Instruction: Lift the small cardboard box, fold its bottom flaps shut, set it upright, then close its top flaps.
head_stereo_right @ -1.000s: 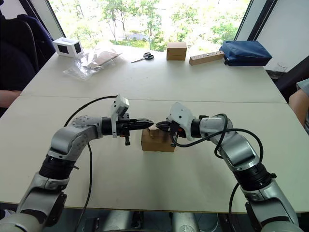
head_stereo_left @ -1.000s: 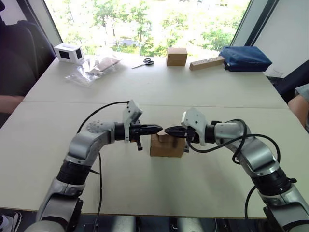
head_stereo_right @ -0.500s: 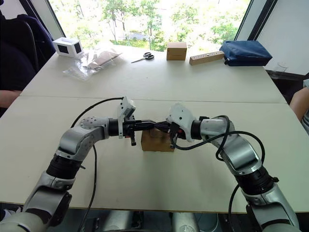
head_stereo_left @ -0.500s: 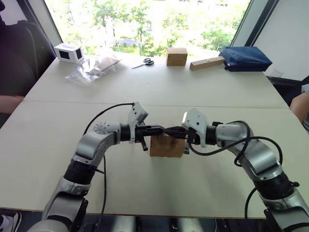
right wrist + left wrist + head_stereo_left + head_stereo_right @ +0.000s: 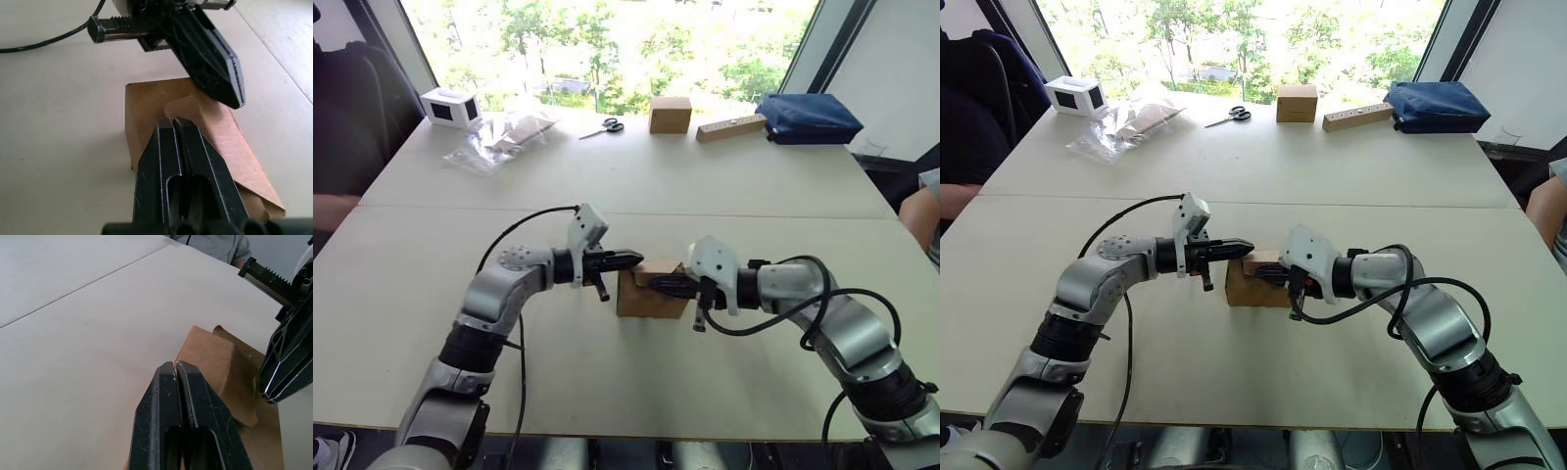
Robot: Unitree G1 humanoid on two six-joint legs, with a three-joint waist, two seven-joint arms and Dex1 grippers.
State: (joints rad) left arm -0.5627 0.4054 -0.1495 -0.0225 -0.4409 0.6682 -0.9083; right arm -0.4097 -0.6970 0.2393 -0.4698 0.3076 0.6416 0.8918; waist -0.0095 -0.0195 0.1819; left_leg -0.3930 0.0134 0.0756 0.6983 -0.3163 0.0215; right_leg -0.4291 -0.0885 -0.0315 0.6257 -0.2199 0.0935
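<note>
The small cardboard box sits on the white table, just below the centre of the left eye frame, between the two grippers. Its long axis runs left to right across the frame, and a plain brown side wall faces the camera. The top flaps face up: one panel near the upper right of the box is raised slightly above the rest, so the top is not yet flat. Bottom flaps are under the box, not visible.

Left gripper comes in from the left of the frame, level, with its tip over the box's upper left corner. Fingers pressed together, nothing between them; the left wrist view confirms this, with the brown top just beyond the tip.

Right gripper comes in from the right of the frame, with its tip low over the box top toward the near edge. Fingers also pressed together, holding nothing. Whether either tip touches the cardboard: cannot tell.

Upper part of the frame, well apart from the box: a blockier brown box, scissors, a white box, a blue bag.
</note>
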